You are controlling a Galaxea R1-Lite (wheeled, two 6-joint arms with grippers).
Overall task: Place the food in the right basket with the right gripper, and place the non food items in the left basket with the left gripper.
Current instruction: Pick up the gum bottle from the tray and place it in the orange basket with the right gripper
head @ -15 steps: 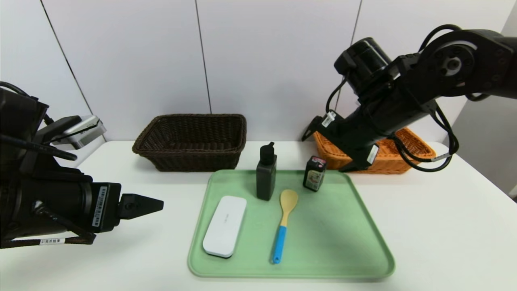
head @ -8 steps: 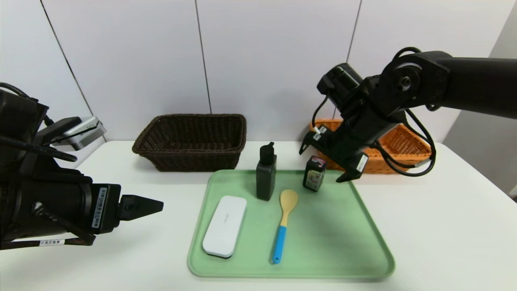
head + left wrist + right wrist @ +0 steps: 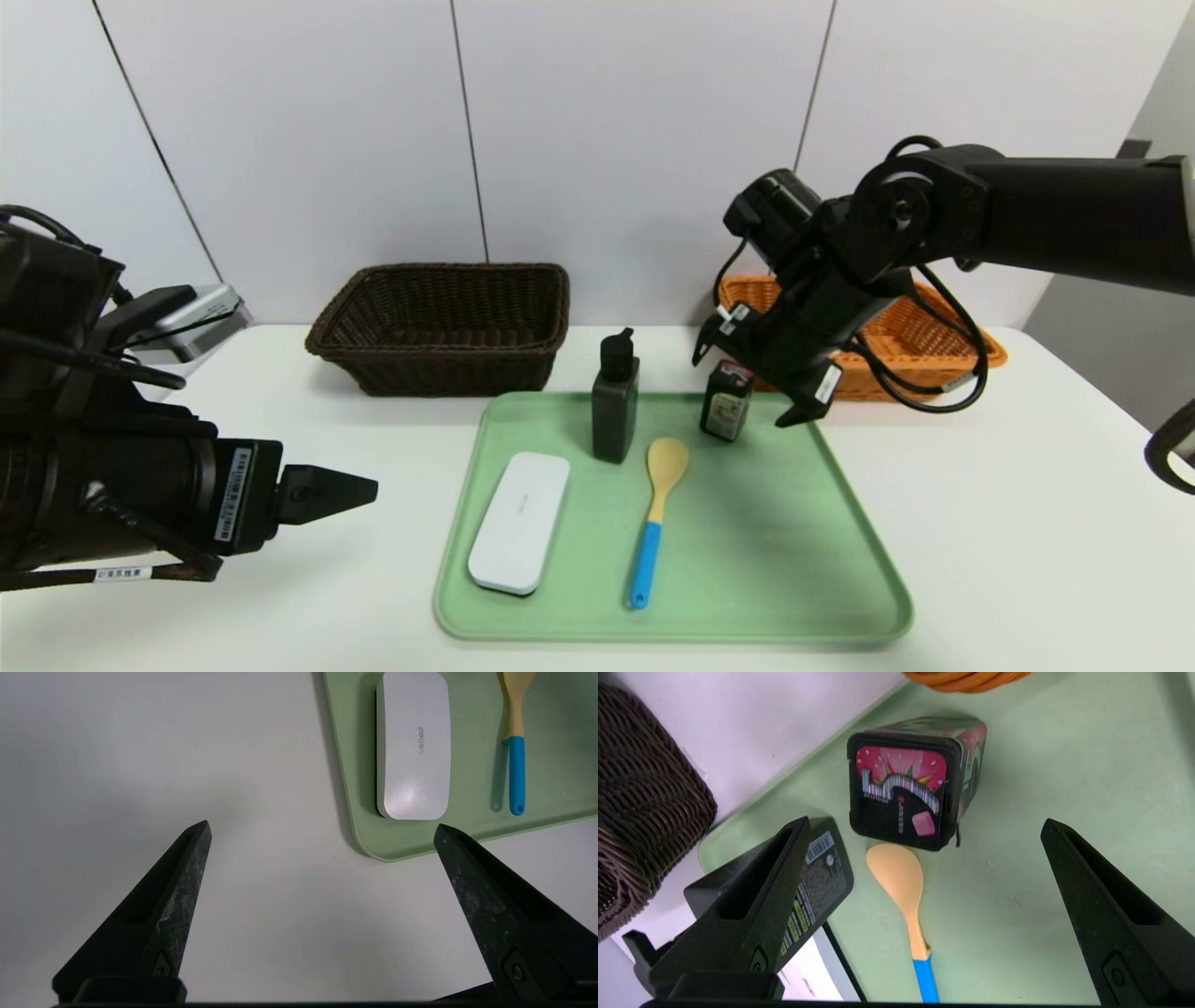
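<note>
On the green tray stand a small dark box with a pink top and a tall black bottle. A yellow spoon with a blue handle and a flat white case lie nearer the front. My right gripper hovers open just above the box, one finger on each side and nothing held. My left gripper is open over bare table left of the tray. The dark brown left basket and the orange right basket stand behind the tray.
The white table extends on both sides of the tray. My right arm crosses in front of the orange basket and hides its left part. In the right wrist view the brown basket's wall lies beyond the bottle.
My right arm has come almost straight down in front of the orange basket to just above the small box. The left arm has barely moved.
</note>
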